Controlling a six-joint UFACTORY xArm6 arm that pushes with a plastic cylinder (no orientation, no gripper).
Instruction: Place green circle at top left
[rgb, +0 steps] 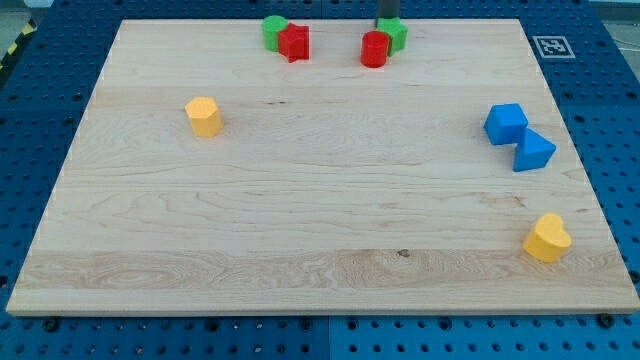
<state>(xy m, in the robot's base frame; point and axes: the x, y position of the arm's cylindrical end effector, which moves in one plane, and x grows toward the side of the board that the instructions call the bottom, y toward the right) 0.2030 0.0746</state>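
A short dark rod (387, 12) with a paler grey band.

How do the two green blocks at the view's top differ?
The left green block looks round, a circle; the right green block has a less plain shape. The left one touches the red star-like block on its right; the right one touches the red round block at its lower left. My tip sits against the right one, away from the left. Both lie near the board's top edge.
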